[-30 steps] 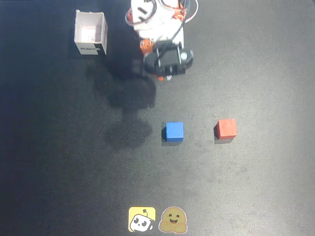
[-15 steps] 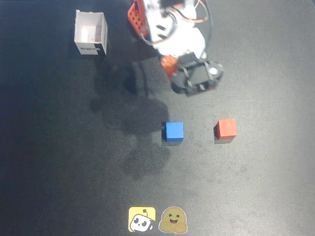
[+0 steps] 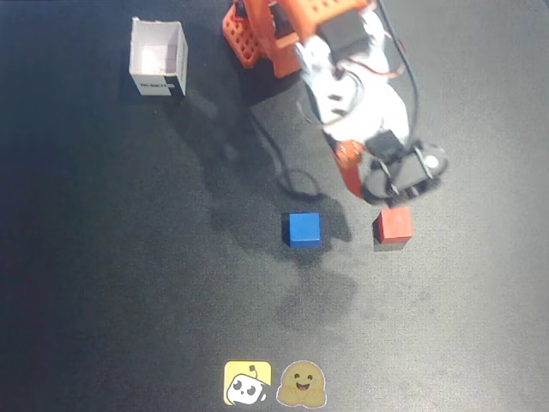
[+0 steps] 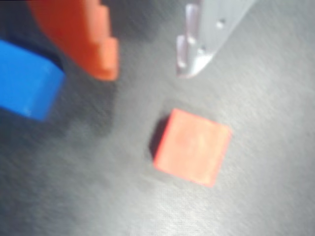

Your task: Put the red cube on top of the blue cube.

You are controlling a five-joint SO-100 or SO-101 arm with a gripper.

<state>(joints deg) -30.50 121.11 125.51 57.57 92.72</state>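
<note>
Two fingers apart, gripper [image 4: 147,69] | red cube [image 4: 192,146] just below, untouched

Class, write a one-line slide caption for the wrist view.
Open gripper hovers above the red cube, blue cube at left.

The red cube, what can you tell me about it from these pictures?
The red cube is a small, plain red-orange block with matte faces. It sits flat on the dark table, right of the blue cube in the overhead view and apart from it. The open claw hangs above without touching it. Only the table touches it.
</note>
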